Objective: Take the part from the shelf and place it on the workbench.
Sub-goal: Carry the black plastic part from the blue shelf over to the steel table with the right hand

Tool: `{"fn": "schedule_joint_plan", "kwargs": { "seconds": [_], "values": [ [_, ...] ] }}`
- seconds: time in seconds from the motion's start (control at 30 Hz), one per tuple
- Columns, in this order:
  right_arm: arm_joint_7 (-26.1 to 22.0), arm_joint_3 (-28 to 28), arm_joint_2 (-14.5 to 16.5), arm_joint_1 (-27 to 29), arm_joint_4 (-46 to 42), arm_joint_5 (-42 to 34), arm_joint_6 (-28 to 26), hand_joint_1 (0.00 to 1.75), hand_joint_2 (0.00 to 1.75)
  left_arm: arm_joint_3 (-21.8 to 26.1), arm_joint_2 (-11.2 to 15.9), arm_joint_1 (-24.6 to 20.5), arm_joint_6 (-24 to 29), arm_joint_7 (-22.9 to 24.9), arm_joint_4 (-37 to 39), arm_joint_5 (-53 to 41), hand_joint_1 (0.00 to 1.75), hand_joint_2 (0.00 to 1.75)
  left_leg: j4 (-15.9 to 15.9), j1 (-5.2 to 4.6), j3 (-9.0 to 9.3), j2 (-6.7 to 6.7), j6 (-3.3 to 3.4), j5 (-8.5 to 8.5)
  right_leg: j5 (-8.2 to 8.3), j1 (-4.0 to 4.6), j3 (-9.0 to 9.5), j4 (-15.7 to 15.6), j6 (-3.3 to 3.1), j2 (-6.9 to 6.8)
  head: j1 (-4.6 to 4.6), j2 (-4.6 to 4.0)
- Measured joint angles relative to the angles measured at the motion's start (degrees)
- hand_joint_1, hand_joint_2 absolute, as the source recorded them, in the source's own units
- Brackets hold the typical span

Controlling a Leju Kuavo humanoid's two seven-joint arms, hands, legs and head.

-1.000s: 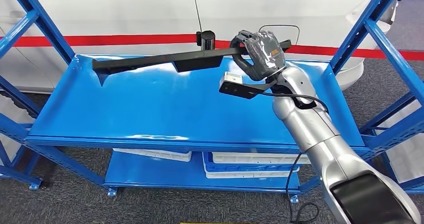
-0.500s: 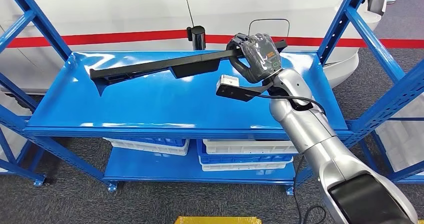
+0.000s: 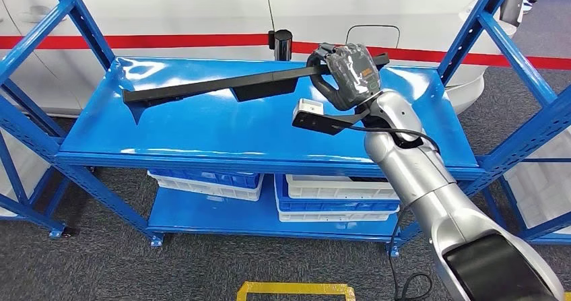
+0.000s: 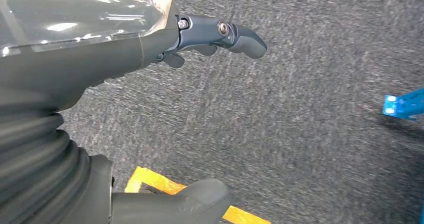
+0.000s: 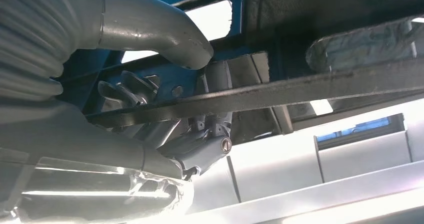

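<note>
While the right hand (image 3: pixel 349 72) grips the part (image 3: pixel 222 85) — lifted off the shelf (image 3: pixel 202 136) as before — we note the view shifting; carrying begins. Left hand (image 4: pixel 150 38) open.

The part (image 3: pixel 222 85) is held above the shelf (image 3: pixel 202 136) top, bins (image 3: pixel 205 182) on the level below, a car (image 3: pixel 168 11) behind.

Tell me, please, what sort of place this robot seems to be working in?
Probably a car workshop or assembly area. A white car and a red barrier belt stand behind a blue metal shelf, stacked plastic bins sit on its lower level, and the right hand grips a long black part.
</note>
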Motion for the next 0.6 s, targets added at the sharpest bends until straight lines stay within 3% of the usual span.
{"fn": "schedule_joint_plan", "kwargs": {
  "seconds": [0.17, 0.2, 0.23, 0.3, 0.37, 0.43, 0.47, 0.5, 0.53, 0.6],
  "values": [
    [0.0, 0.0, -0.01, 0.02, 0.0, 0.0, 0.0, 1.75, 1.75, 0.0, -0.01, 0.01, 0.0, 0.0, 0.0, 0.0, 0.0, 1.75, 0.0, -0.02, -0.13, 0.0, 0.0, 0.09, 0.05, 0.0, 0.11, 0.08, 0.07, 0.0, -0.01, 0.0],
    [0.0, 0.01, -0.02, 0.05, 0.0, 0.0, 0.01, 1.75, 1.75, 0.0, -0.02, 0.01, -0.02, -0.01, 0.0, 0.0, 0.0, 1.75, 0.02, -0.06, -0.51, -0.02, -0.03, 0.39, 0.57, 0.03, 0.98, -0.69, 0.31, 0.0, -0.01, 0.0],
    [0.0, 0.01, -0.04, 0.09, 0.0, 0.01, 0.01, 1.75, 1.75, 0.01, -0.04, 0.02, -0.05, -0.01, 0.0, 0.0, 0.0, 1.75, 0.03, -0.11, -0.98, -0.05, -0.08, 0.75, 1.32, 0.07, 2.28, -2.05, 0.6, 0.0, -0.01, 0.0],
    [0.0, 0.01, -0.09, 0.05, -0.01, 0.04, 0.01, 1.75, 1.75, 0.0, -0.07, 0.04, -0.24, -0.05, 0.0, 0.0, 0.0, 1.75, 0.09, -0.25, -2.31, -0.1, -0.6, 2.21, 3.27, 0.37, 8.27, -10.6, 0.74, 0.03, 0.03, 0.0],
    [-0.01, 0.24, -0.01, 0.03, 0.01, 0.32, -0.03, 1.75, 1.75, 0.0, -0.05, 0.12, -0.54, -0.13, 0.0, 0.0, 0.0, 1.75, 7.29, 0.18, -5.37, -0.12, -2.5, -2.88, 5.86, 0.3, 10.78, -17.72, -0.88, -0.1, -0.08, 0.0],
    [-0.02, 0.54, 0.08, 0.16, 0.02, 0.59, -0.07, 1.75, 1.75, 0.0, -0.01, 0.2, -0.69, -0.17, 0.0, 0.0, 0.0, 1.75, 15.52, 0.98, -7.18, -0.1, -4.28, -8.12, 8.33, -0.01, 8.57, -18.45, -2.02, -0.27, -0.22, -0.01],
    [-0.02, 0.6, 0.07, 0.19, 0.02, 0.61, -0.07, 1.75, 1.75, 0.0, 0.0, 0.19, -0.68, -0.17, 0.0, 0.0, 0.0, 1.75, 15.7, 1.25, -6.12, -0.08, -4.53, -7.11, 8.89, -0.04, 7.79, -18.36, -1.83, -0.28, -0.24, -0.01],
    [-0.02, 0.66, 0.05, 0.18, 0.02, 0.61, -0.06, 1.75, 1.75, 0.0, 0.01, 0.19, -0.68, -0.17, 0.0, 0.0, 0.0, 1.75, 13.93, 1.53, -4.02, -0.06, -4.68, -5.48, 9.42, -0.09, 7.05, -18.22, -1.59, -0.28, -0.23, -0.01],
    [-0.02, 0.7, 0.03, 0.14, 0.01, 0.61, -0.06, 1.75, 1.75, 0.0, 0.01, 0.17, -0.68, -0.17, 0.0, 0.0, 0.0, 1.75, 10.93, 1.76, -1.39, -0.05, -4.77, -4.37, 9.84, -0.14, 6.46, -18.03, -1.3, -0.28, -0.25, -0.01],
    [-0.01, 0.68, -0.03, -0.01, -0.08, 0.61, -0.04, 1.75, 1.75, 0.0, 0.03, 0.09, -0.68, -0.18, -0.01, 0.0, 0.0, 1.75, 4.2, 1.74, 3.53, -0.19, -4.63, -4.35, 10.5, -0.06, 5.57, -17.68, -0.57, -0.3, -0.21, 0.0]
  ]
}}
